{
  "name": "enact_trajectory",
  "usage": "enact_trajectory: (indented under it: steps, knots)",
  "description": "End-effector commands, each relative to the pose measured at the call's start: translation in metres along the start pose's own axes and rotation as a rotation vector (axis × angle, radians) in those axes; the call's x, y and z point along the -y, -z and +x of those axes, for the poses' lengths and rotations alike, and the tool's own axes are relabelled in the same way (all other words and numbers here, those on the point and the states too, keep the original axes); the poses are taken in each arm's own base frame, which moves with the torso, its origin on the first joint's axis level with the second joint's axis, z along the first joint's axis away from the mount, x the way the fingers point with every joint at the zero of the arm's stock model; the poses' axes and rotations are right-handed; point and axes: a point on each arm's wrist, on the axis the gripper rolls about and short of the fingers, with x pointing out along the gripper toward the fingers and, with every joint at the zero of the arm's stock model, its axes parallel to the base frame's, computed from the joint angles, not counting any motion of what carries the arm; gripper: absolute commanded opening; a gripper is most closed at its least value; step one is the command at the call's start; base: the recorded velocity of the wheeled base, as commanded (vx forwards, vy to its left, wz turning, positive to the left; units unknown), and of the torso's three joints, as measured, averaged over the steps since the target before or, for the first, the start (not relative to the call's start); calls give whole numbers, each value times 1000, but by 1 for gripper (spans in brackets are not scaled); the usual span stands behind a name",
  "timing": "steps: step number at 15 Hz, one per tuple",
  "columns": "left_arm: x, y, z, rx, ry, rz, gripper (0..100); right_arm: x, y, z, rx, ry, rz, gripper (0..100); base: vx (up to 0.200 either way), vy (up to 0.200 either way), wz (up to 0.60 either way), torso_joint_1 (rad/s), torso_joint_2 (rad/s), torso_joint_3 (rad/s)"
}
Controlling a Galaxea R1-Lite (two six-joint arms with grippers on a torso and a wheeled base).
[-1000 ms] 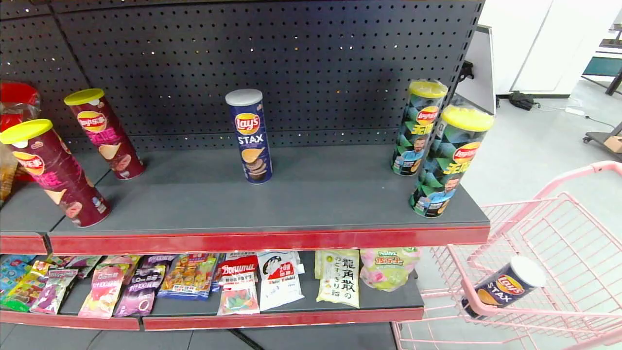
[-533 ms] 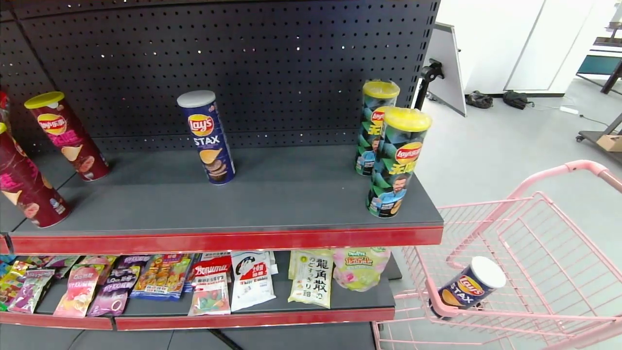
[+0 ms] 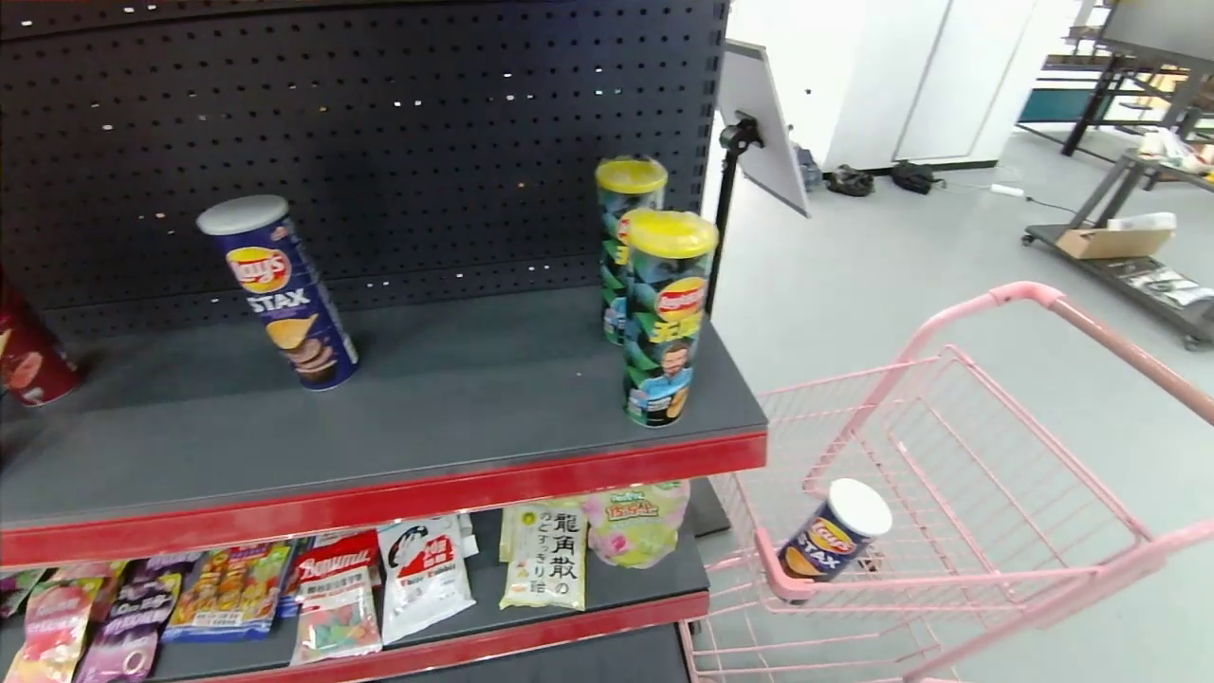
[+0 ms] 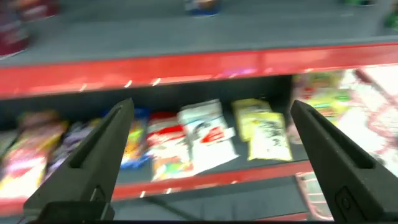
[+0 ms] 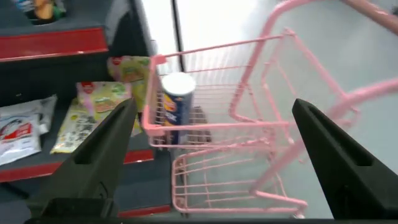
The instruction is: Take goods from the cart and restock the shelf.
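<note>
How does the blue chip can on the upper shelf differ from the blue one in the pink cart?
Pose: the blue cylindrical chip can on the shelf stands upright; the blue cylindrical chip can in the cart lies tilted, lid end up. Place: the first is on the dark upper shelf, the second in the pink wire cart, not yet picked. Both share the same blue label and pale lid.

On the upper shelf (image 3: 455, 417) a lone can (image 3: 280, 294) is stood toward the left, near the back panel. At the right end a front can (image 3: 664, 323) is set directly before a rear can (image 3: 621, 190). Snack bags (image 3: 541, 555) are laid along the lower shelf (image 3: 616, 593). The cart (image 3: 986, 304) is placed right of the shelving, a tilted can (image 3: 835, 541) in it.
</note>
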Motion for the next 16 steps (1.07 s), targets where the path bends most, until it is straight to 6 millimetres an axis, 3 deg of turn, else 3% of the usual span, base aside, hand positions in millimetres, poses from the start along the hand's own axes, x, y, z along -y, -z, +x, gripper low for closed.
enact_trajectory:
  steps: [1, 8, 16]
  knots:
    - [0, 0, 0, -1, 1, 0, 100, 0, 0, 0, 0, -1, 0, 100, 0, 0, -600, -2, 2, 2]
    - [0, 0, 0, -1, 1, 0, 100, 0, 0, 0, 0, -1, -2, 100, 0, 0, 0, 0, 0, 0]
    - [0, 0, 0, -1, 1, 0, 100, 0, 0, 0, 0, 1, 2, 100, 0, 0, 0, -135, 348, 207]
